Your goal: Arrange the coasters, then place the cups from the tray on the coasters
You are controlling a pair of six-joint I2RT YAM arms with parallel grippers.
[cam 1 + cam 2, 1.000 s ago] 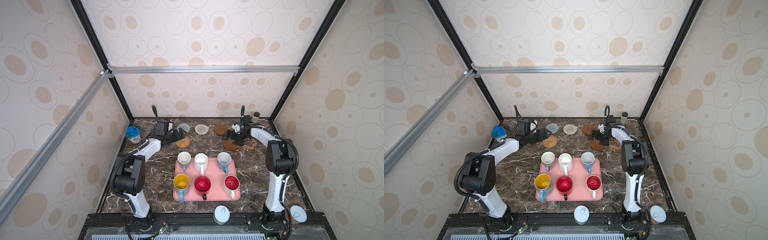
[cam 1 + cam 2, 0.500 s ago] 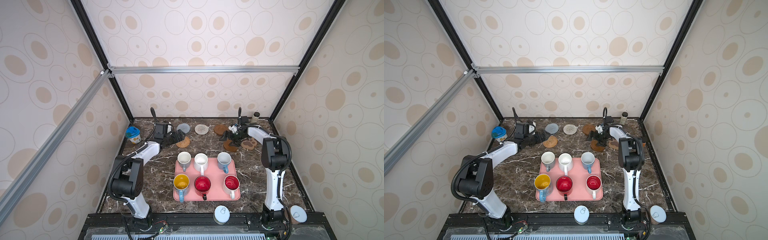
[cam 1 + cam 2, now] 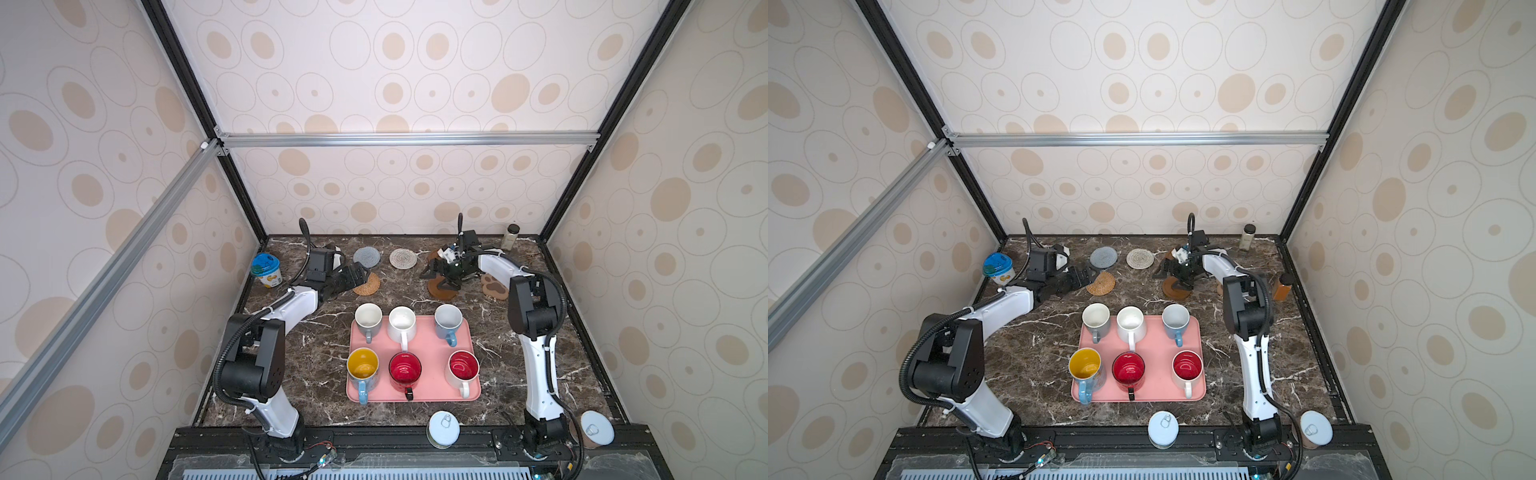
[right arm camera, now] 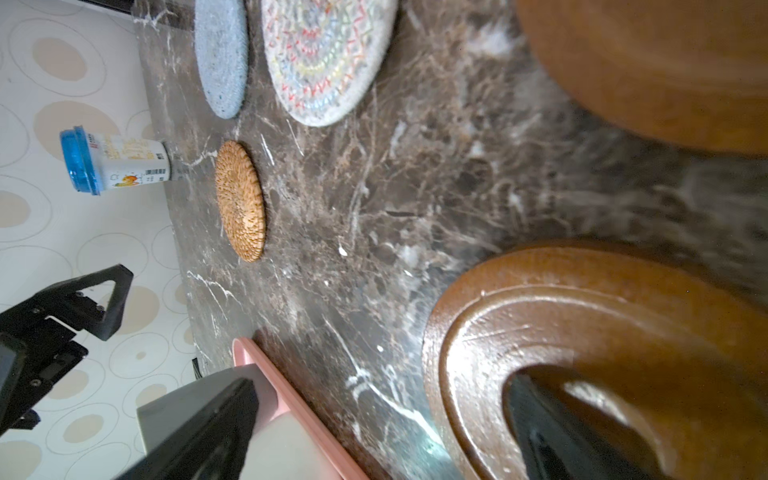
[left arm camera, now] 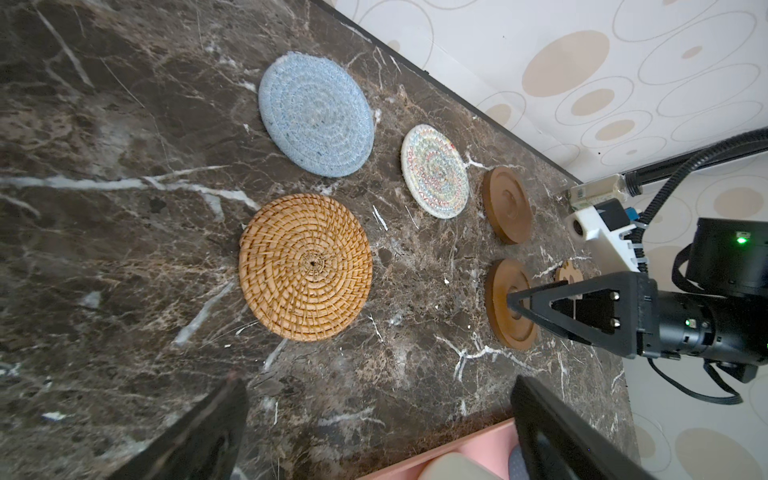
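a: step in hand?
b: coasters (image 3: 368, 284) laid out, upper centre. left gripper (image 3: 358, 276) and right gripper (image 3: 438, 279) spread wide, empty.
a: next?
b: likely shift a brown disc nearer tray (image 3: 415, 400), upper centre.

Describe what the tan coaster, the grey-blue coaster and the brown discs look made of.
Tan coaster: rattan or wicker, matte; coiled woven strands. Grey-blue coaster: seemingly cotton rope, soft; fuzzy spiral. Brown discs: likely varnished wood; smooth, glossy highlights.
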